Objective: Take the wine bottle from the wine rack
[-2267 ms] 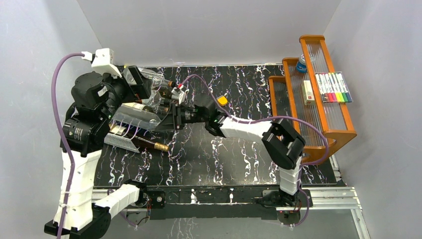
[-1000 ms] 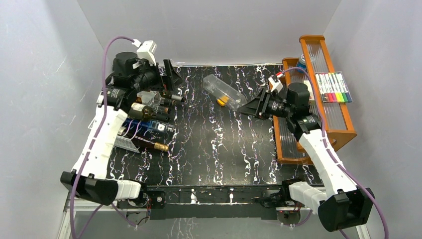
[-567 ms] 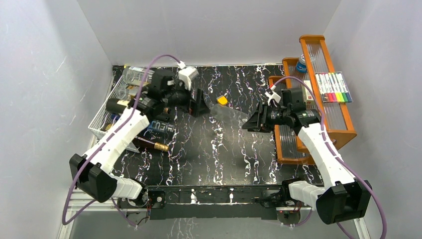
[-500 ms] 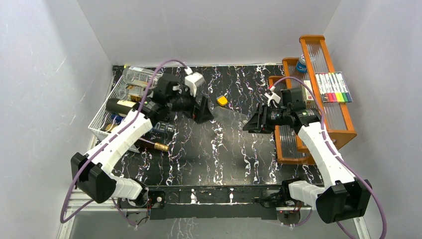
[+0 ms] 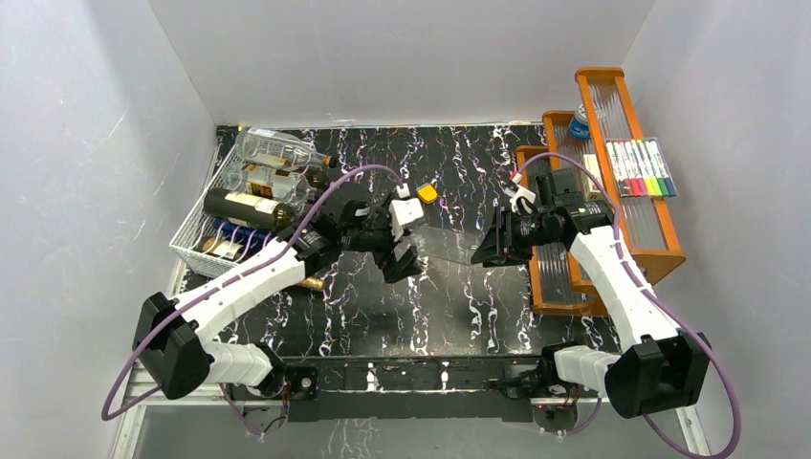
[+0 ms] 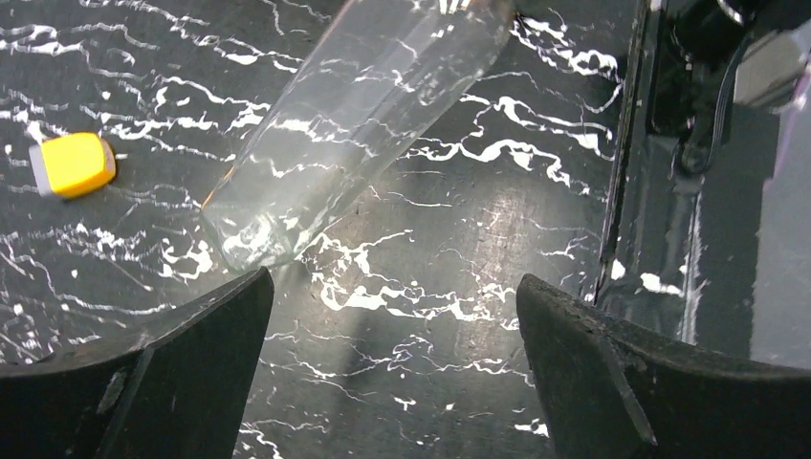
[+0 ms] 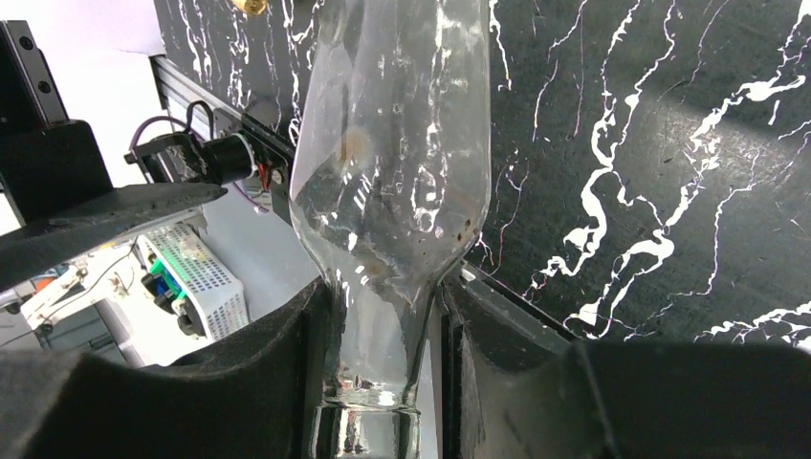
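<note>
The black marbled table (image 5: 363, 316) fills the floor of the cell. The white wire wine rack (image 5: 196, 229) stands at its far left with several other bottles (image 5: 244, 206) lying in it. The orange tiered shelf (image 5: 660, 253) sits at the far right and carries a row of markers (image 5: 643, 167). Between them, well apart from the rack, the right gripper (image 5: 485, 247) is clamped on the neck of a clear wine bottle (image 5: 445, 239). In the right wrist view the glass shoulder swells out just past the pads (image 7: 316, 325). The bottle's body stretches out over the middle of the table, towards the left arm. Whether its base touches the surface cannot be told. The left gripper (image 5: 402, 260) hangs just beside that base with its jaws spread wide and nothing between them, looking down on the bottle's end. A small yellow block (image 6: 72, 164) lies near it. By my reading the lift off the rack is done and a hand-over to the left gripper is in hand. The next move calls for the left gripper to close on the bottle's body. The right gripper should let go only once the left gripper has hold of the bottle.
</note>
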Controlling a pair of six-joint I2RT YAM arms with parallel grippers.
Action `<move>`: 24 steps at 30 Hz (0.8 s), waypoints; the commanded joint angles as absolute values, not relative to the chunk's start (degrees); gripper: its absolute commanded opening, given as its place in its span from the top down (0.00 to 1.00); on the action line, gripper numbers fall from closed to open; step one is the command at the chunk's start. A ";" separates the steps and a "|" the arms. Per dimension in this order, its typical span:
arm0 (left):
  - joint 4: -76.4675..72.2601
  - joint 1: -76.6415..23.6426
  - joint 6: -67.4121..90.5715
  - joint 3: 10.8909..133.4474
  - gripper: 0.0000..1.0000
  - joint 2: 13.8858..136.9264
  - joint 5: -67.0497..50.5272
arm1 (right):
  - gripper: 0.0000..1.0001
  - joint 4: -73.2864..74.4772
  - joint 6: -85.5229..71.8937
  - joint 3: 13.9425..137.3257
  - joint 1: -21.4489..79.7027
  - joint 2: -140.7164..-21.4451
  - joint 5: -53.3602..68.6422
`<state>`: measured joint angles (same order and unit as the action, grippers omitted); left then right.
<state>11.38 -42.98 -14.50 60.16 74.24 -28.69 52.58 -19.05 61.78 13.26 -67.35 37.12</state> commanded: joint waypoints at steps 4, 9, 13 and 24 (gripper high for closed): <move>5.58 -46.34 -28.83 55.33 0.02 70.85 -32.47 | 1.00 53.22 -15.85 64.88 15.19 -67.14 39.05; 3.93 -48.07 -29.81 55.26 0.02 73.26 -34.22 | 1.00 54.17 -14.88 65.17 17.20 -68.23 39.15; 0.77 -49.88 -29.87 56.23 0.02 76.76 -32.81 | 1.00 55.06 -14.26 65.60 19.03 -69.17 39.11; -7.01 -51.29 -26.39 56.99 0.02 83.46 -38.50 | 1.00 56.05 -11.93 66.71 26.27 -69.63 39.15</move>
<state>-4.58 -51.00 -26.79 55.22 81.93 -33.19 57.08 -13.82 62.85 23.66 -70.67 35.86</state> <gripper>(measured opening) 0.981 0.477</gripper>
